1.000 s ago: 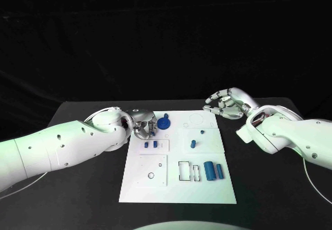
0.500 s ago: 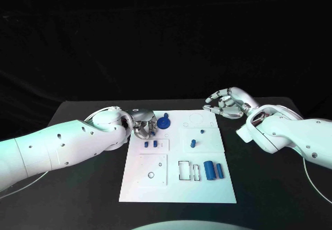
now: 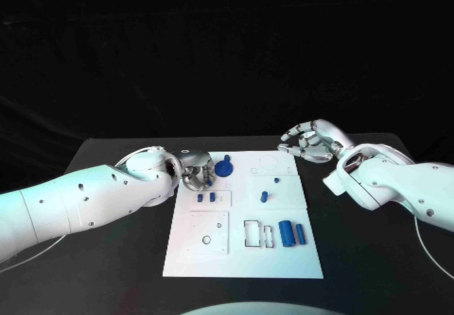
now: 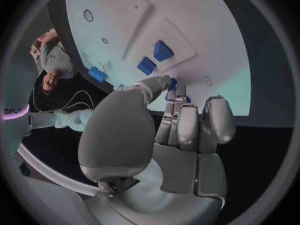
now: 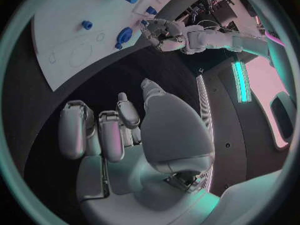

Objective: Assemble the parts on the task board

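Note:
The white task board lies in the middle of the black table. A blue round part stands tilted near the board's far left corner, and my left hand hovers just left of it. In the left wrist view the blue round part peeks out behind my fingertips. My right hand hovers off the board's far right corner, fingers loosely bent and holding nothing. In the right wrist view my right hand is empty, with the left hand and blue round part beyond it.
Two small blue blocks sit just nearer than my left hand. Two blue pegs stand mid-board. Two blue cylinders lie near the right edge beside a rectangular slot. A plate with holes is at near left.

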### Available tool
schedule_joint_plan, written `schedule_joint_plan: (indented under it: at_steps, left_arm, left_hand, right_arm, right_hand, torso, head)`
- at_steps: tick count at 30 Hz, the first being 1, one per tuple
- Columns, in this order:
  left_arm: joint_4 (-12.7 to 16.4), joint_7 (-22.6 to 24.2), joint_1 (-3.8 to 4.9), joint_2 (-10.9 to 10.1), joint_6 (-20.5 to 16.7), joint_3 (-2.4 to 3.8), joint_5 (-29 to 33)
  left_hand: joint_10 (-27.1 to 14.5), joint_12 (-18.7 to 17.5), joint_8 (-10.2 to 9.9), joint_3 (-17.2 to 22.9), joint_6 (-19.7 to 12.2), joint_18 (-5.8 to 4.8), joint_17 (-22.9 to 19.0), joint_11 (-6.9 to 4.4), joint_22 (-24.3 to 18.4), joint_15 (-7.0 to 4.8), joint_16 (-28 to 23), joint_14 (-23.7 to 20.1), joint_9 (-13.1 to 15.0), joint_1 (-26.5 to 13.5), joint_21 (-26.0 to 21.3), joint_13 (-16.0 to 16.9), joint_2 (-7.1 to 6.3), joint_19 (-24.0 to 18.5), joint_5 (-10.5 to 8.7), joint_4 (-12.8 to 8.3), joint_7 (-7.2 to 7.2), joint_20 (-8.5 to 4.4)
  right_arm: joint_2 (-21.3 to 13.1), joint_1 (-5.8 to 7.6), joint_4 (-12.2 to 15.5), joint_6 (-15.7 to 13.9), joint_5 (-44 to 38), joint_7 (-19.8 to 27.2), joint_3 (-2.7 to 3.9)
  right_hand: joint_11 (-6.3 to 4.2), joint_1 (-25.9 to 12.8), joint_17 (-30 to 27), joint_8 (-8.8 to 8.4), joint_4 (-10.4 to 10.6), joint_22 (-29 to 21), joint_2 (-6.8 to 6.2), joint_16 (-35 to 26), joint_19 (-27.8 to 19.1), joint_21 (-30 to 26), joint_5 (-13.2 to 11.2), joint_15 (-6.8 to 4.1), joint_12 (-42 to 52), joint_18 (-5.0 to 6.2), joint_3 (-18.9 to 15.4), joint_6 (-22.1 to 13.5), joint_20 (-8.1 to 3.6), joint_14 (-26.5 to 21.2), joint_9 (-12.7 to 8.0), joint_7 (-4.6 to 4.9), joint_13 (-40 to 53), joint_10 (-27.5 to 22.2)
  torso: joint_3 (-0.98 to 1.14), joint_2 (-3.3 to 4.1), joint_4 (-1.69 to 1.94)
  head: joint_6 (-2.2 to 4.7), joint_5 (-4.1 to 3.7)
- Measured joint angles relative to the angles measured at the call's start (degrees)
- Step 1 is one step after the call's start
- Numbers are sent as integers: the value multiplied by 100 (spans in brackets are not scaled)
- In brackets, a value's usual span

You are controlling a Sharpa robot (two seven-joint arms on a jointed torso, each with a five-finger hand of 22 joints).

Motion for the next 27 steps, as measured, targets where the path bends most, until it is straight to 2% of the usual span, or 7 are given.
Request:
schedule_joint_plan:
  at_steps: [9, 17, 27]
  left_arm:
    - [0, -15, 0, -10, -2, -1, 2]
    - [2, -39, 0, -44, -4, -1, 3]
    - [-1, -78, 0, -108, -9, 6, 3]
  left_hand:
    - [-8, -64, -78, 0, -75, 0, -19, 8, -13, 20, -23, -20, -12, -24, 0, -8, -24, -21, 0, 0, 9, 21]
    - [-196, -270, -376, -25, -532, 1, -122, 45, -61, 60, -45, -60, -107, -68, -49, -38, -68, -42, 0, 25, 41, 42]
    - [-286, -323, -421, -55, -605, 1, -139, 59, -71, 60, -45, -60, -121, -68, -49, -47, -68, -61, 0, 24, 49, 61]
  right_arm:
    - [0, 0, -2, -5, -1, 0, 0]
    - [-2, -1, -5, -10, -2, 0, 0]
    - [-7, -2, -16, -14, -7, -1, 0]
  right_hand:
    - [0, 0, 5, 0, 0, -1, 0, 0, 0, 0, 0, 0, 0, 0, 0, 0, 0, 0, 0, 0, 0, 0]
    - [0, 0, 4, 23, 16, -1, 0, 0, 0, 0, 0, 0, 0, 0, 16, 0, 0, 0, 1, 0, -7, 0]
    - [0, 0, 4, 23, 16, -2, 0, -3, 0, 0, 0, 0, -29, 0, 16, 0, 0, 0, -5, 0, -23, 0]
  torso:
    - [-1, 0, 2]
    - [-2, 0, 3]
    - [-4, 0, 1]
  head:
    - [-4, 2]
    - [2, -2]
    - [8, -2]
